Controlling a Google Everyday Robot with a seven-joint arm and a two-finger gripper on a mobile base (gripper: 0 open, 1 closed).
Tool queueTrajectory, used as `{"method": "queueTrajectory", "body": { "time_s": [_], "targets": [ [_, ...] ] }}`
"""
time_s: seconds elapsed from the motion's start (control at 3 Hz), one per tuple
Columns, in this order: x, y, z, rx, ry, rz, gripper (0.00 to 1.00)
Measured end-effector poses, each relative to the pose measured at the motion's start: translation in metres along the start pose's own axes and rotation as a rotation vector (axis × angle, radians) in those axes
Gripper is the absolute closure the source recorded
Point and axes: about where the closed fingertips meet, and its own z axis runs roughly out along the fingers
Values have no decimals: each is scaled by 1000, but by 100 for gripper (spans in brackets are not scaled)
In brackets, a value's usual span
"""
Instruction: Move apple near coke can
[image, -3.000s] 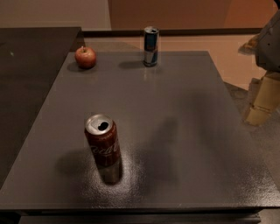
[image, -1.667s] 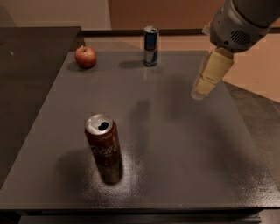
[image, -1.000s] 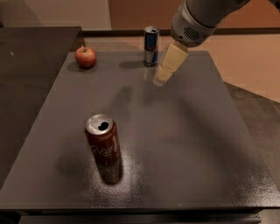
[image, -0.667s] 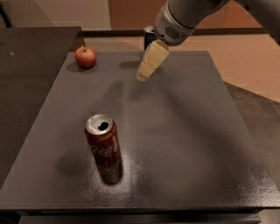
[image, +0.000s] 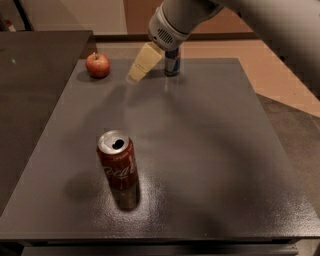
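The apple (image: 98, 65) sits upright in the upper left of the frame, on the far left corner area of the dark grey table (image: 215, 150), stem pointing up. The coke can (image: 118, 166) stands upright in the lower left-centre of the frame, well apart from the apple, with its opened silver top facing the camera and a reflection on the tabletop beneath it. The gripper (image: 134, 74) is located just right of the apple, near it but not touching it; a strip of bare tabletop shows between the two. It appears as a single cream-coloured wedge that tapers down and to the left, with its tip well above the table surface. From this angle it cannot be told whether the gripper is spread or closed; no object is seen in its grasp. The arm (image: 185, 20) enters from the upper right of the frame and slopes down toward the left; its grey wrist housing with a perforated panel lies directly above the wedge. A slim blue-and-silver can (image: 172, 64) stands upright at the far edge of the table, just right of the gripper and partly covered by the wrist housing. A darker surface (image: 35, 75) adjoins the table along the left side of the frame.
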Motion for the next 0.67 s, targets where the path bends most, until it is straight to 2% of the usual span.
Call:
{"method": "queueTrajectory", "body": {
  "time_s": [0.67],
  "targets": [
    [-36,1,46,-34,-65,59,0]
  ]
}}
